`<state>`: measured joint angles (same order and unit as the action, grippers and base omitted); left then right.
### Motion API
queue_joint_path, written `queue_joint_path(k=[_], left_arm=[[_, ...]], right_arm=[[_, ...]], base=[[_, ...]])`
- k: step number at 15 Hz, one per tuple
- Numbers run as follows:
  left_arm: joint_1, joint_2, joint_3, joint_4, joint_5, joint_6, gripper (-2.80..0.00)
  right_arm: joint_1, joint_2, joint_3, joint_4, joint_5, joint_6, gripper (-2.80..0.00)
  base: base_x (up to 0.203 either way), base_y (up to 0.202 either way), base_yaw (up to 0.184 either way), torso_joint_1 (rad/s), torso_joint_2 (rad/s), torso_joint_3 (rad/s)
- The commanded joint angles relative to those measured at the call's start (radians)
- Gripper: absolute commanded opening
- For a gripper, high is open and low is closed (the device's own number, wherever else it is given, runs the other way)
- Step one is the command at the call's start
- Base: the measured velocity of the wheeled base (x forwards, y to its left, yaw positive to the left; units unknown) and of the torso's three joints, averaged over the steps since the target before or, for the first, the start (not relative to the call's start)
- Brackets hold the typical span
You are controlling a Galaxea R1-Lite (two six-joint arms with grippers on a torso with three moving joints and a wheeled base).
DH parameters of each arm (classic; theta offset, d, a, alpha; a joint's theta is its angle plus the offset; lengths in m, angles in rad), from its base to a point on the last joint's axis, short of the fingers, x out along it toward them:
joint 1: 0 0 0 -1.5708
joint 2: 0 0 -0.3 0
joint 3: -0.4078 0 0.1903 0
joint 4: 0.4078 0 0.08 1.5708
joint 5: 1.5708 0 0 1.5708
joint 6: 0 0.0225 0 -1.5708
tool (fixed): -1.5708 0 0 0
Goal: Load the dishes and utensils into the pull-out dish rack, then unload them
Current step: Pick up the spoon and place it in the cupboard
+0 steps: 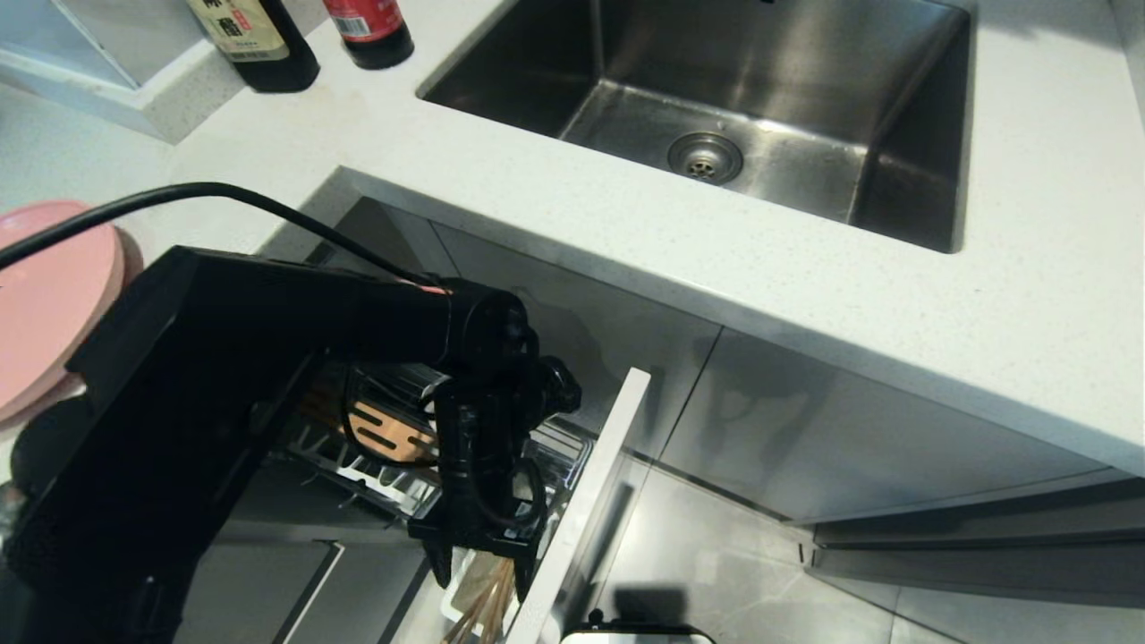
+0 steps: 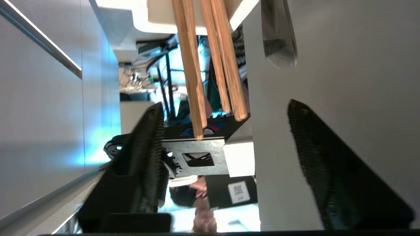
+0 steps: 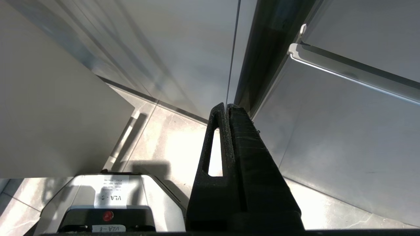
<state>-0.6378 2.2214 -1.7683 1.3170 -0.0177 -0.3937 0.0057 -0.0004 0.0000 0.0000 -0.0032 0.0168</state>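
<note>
Left wrist view: left tool (image 2: 226, 131) spread wide, released, fingers flanking the chopsticks (image 2: 210, 62) standing in the white utensil cup (image 2: 193, 16) beside the rack's cabinet front (image 2: 328, 65). Right tool (image 3: 228, 108) clenched, empty.

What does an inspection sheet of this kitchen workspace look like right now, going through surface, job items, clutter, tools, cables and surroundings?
Surface: white speckled counter, bare in front of the sink.
Job's things: chopsticks stand in the white utensil cup of the pulled-out dish rack; pink plate lies on the counter at the robot's left; bowl and spoon not seen.
Clutter: two dark bottles at the counter's back.
Grippers: left tool open just above the chopsticks, gripping nothing; right tool shut, parked low by the cabinet fronts.
Cables: black cable running along the left arm.
Surroundings: steel sink, grey cabinet fronts, tiled floor.
</note>
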Motion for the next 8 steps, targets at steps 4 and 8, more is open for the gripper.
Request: queue_joint_path(k=[4,8], left_arm=[[-0.012,-0.11,0.006,0.007,0.072,-0.07,0.0],[-0.032,-0.22,0.03,0.007,0.172,-0.131,-2.8]], right_arm=[[0.0,0.0,0.002,0.0,0.0,0.0,-2.8],[0.0,0.0,0.002,0.0,0.0,0.0,-2.8]], base=[[0.0,0.0,0.0,0.0,0.0,0.0],[0.0,0.0,0.0,0.0,0.0,0.0]])
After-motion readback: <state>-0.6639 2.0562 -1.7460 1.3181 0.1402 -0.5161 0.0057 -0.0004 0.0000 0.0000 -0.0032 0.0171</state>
